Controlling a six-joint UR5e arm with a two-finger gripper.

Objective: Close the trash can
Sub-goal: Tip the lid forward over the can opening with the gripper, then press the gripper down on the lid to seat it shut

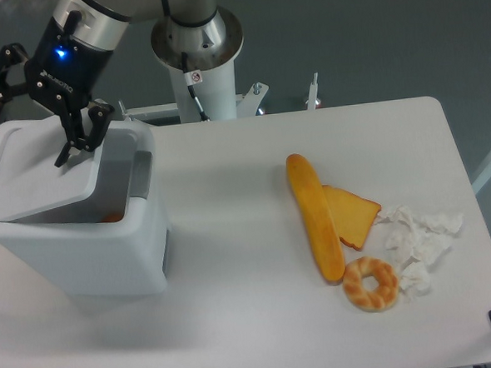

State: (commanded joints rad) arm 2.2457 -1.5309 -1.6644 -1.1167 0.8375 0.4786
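Gripper (34, 105) open on trash can (76, 215) lid; no legible text.

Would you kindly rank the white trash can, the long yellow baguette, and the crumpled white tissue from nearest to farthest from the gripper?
1. White trash can, directly under the gripper, left.
2. Long yellow baguette, centre-right.
3. Crumpled white tissue, far right.

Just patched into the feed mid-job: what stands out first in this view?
The big white trash can at the table's left, its lid tilted partway down with the gripper spread open over the lid's far edge. On the right lie a baguette, a toast slice, a bagel and crumpled tissue.
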